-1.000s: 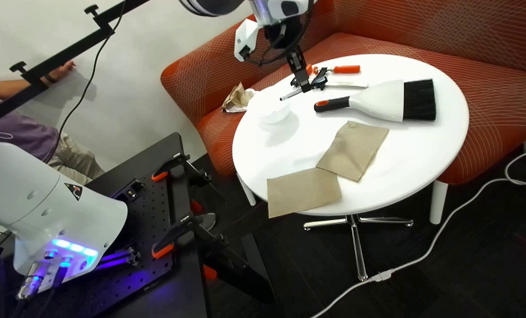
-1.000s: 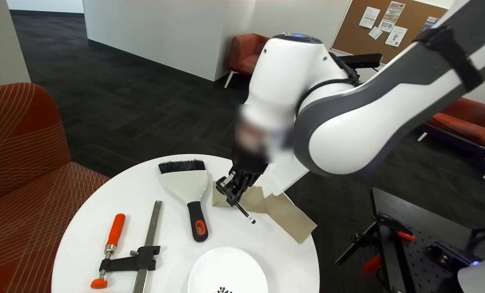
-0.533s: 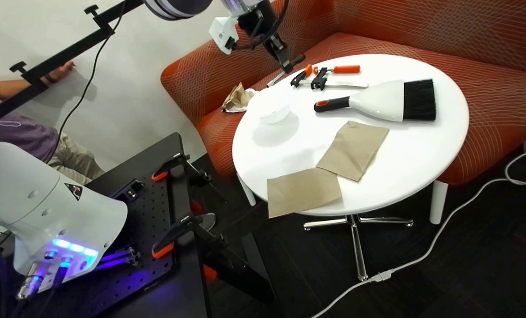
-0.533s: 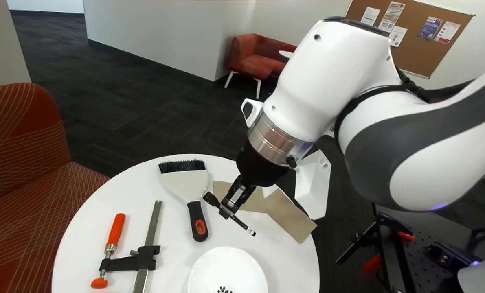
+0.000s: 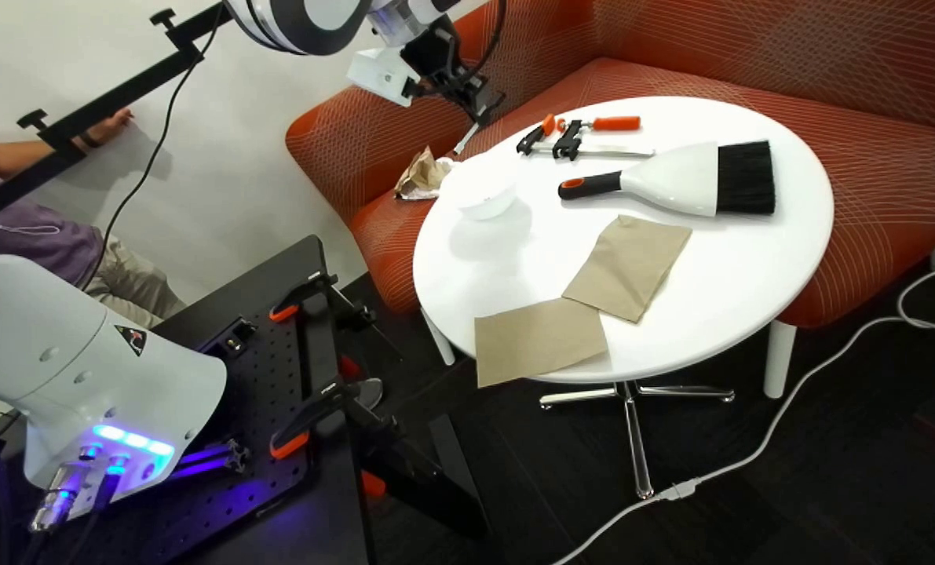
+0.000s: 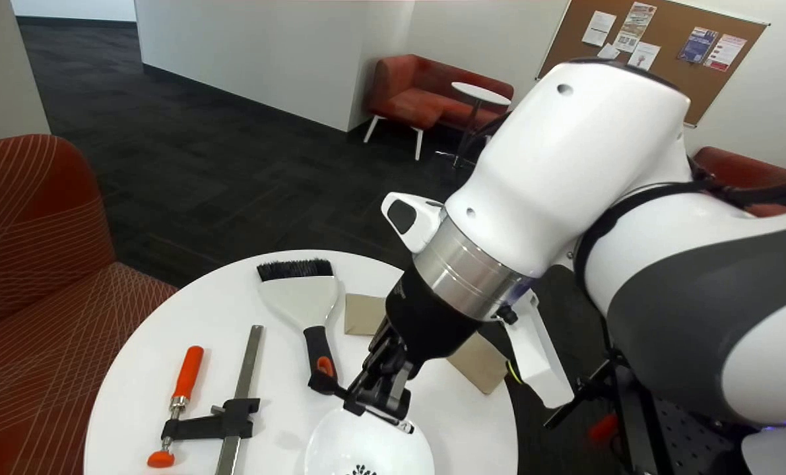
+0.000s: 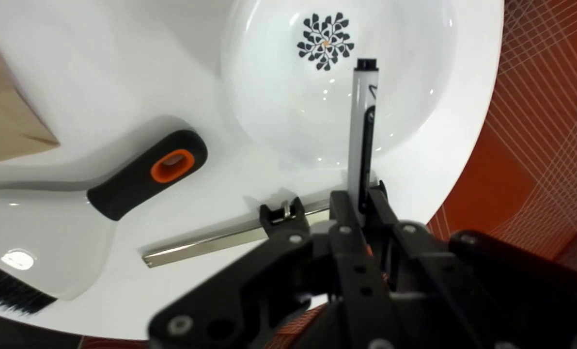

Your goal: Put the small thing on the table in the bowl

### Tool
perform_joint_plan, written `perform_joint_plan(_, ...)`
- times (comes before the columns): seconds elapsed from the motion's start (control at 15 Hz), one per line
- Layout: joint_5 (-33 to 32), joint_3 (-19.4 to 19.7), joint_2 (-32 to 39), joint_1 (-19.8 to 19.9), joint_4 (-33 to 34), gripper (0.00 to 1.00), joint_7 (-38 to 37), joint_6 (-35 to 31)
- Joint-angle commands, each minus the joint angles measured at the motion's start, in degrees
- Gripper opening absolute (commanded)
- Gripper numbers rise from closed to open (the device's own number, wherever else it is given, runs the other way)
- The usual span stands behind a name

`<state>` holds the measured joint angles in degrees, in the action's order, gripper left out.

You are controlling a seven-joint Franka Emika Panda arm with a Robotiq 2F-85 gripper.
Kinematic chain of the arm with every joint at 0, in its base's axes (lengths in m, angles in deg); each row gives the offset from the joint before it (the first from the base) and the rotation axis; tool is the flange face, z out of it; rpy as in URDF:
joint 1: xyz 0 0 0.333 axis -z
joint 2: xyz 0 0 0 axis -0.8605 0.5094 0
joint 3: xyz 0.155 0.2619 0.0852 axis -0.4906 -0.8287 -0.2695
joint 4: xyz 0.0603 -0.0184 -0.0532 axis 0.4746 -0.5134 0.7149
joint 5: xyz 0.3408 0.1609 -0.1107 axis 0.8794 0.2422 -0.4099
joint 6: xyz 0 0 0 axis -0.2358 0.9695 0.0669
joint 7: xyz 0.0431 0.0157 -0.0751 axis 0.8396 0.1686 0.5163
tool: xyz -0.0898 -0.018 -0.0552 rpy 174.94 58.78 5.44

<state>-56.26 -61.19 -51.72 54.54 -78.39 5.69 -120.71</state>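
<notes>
Slim white-and-black marker (image 7: 360,121) swung toward round white bowl (image 7: 278,102), pinched in my black hand (image 7: 359,198); I judge carrying; next: centre, release.

In an exterior view, an orange-handled clamp (image 5: 567,143) and a wide brush (image 5: 683,180) are lying at upper right, two brown sheets (image 5: 542,339) are resting near centre, and crumpled paper (image 5: 420,174) is sitting upper left of centre.

On the round white table (image 5: 742,267), in the wrist view, a white bowl (image 7: 269,102) sits beyond the tips of the jaws, a clamp (image 7: 220,243) runs partly hidden behind them, and a brush (image 7: 51,223) lies to their left. In an exterior view, two brown sheets (image 5: 542,341) lie well apart from them, one overhanging the edge.
</notes>
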Motion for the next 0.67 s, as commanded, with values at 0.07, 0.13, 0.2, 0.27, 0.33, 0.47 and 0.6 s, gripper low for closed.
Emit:
perform_joint_plan(0.07, 0.09, -4.42, 3.23, 5.29, 0.63, 0.03, 7.64, -1.29)
perform_joint_plan(0.13, -0.31, -4.40, 4.03, 5.68, 1.00, 0.03, 8.72, -1.17)
perform_joint_plan(0.2, -0.62, -4.31, 4.97, 5.98, 1.53, 0.03, 9.62, -1.09)
perform_joint_plan(0.27, -0.92, -4.28, 5.91, 6.35, 2.12, 0.03, 10.61, -1.09)
perform_joint_plan(0.33, -1.11, -4.31, 6.71, 6.63, 2.69, 0.03, 11.24, -0.95)
perform_joint_plan(0.47, -1.53, -4.00, 8.28, 6.87, 3.92, 0.03, 12.16, -0.77)
perform_joint_plan(0.6, -1.88, -3.70, 9.66, 6.99, 5.15, 0.03, 12.73, -0.38)
